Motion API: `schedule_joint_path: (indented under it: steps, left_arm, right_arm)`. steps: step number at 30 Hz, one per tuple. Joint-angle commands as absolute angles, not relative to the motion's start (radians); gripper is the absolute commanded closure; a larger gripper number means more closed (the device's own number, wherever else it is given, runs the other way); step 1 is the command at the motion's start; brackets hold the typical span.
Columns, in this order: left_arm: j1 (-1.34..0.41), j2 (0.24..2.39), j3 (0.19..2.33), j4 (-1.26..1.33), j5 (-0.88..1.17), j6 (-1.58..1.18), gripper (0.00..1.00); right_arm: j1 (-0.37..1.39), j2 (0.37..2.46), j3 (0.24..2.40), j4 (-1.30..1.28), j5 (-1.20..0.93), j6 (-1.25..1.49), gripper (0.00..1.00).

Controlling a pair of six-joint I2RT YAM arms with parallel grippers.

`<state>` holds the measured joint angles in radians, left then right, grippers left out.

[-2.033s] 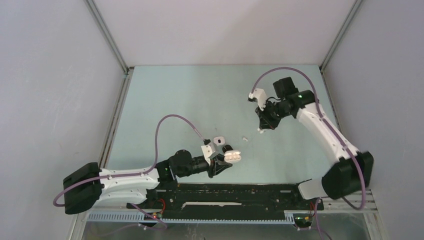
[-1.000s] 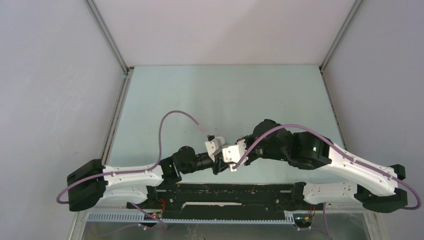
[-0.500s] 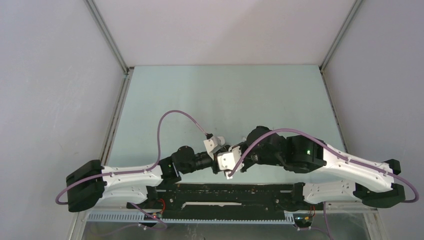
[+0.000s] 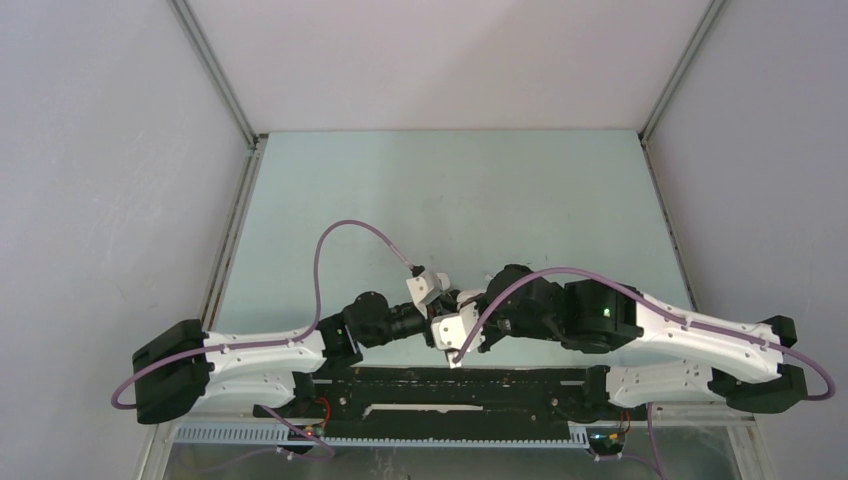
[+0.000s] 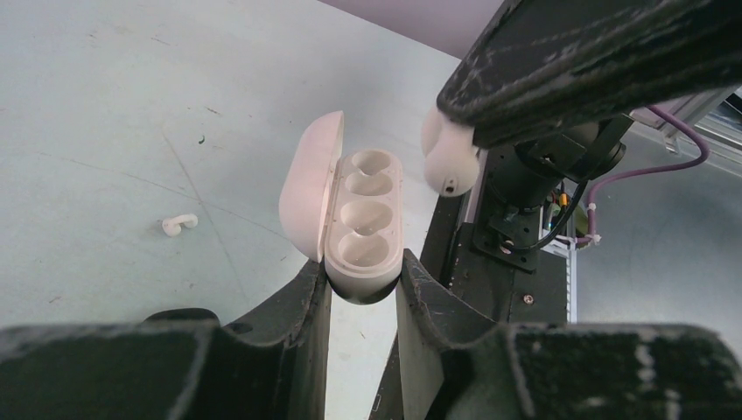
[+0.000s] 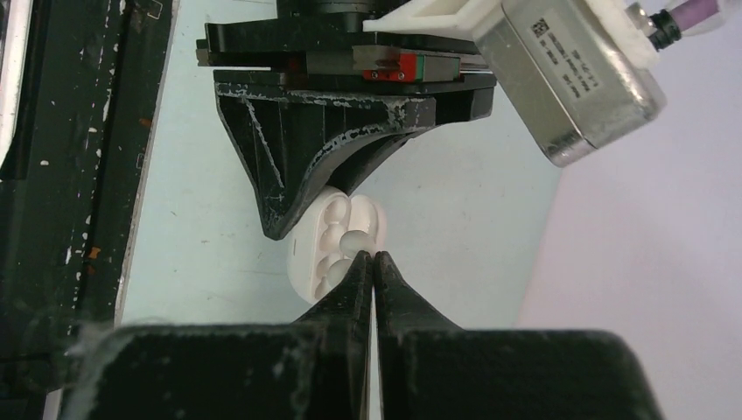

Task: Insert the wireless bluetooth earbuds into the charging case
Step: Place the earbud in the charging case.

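Note:
A white charging case (image 5: 363, 227) with its lid swung open to the left is held at its lower end by my left gripper (image 5: 363, 276). Its wells are empty. Just right of the case's top hangs a white earbud (image 5: 451, 162), pinched under my right gripper's fingers (image 5: 595, 61). In the right wrist view that earbud (image 6: 357, 242) sits at the tips of my shut right gripper (image 6: 374, 258), right over the case (image 6: 325, 249). Another white earbud (image 5: 178, 225) lies on the table to the left. From above, both grippers meet near the front edge (image 4: 450, 318) and hide the case.
A black rail (image 4: 470, 385) runs along the near table edge, just under the two grippers. Purple cables (image 4: 330, 250) loop over each arm. Grey walls close in the pale green table (image 4: 450, 190) on three sides.
My right arm swung from the far right of the table to the left gripper, carrying an earbud. In the last half second it edged slightly nearer and left. The left arm barely moved.

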<state>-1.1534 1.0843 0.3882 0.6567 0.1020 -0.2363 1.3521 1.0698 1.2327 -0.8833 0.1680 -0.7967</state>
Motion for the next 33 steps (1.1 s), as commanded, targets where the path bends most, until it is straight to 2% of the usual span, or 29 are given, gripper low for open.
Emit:
schedule_joint_path:
  steps: [1,33]
  left_arm:
    - [-1.147,1.064,0.425,0.712,0.076,-0.252,1.00]
    - [-1.141,1.054,0.400,0.762,0.098,-0.267,1.00]
  right_arm:
    - [1.362,1.082,1.216,-0.811,0.208,-0.776,1.00]
    - [1.377,1.098,1.107,-0.732,0.278,-0.844,1.00]
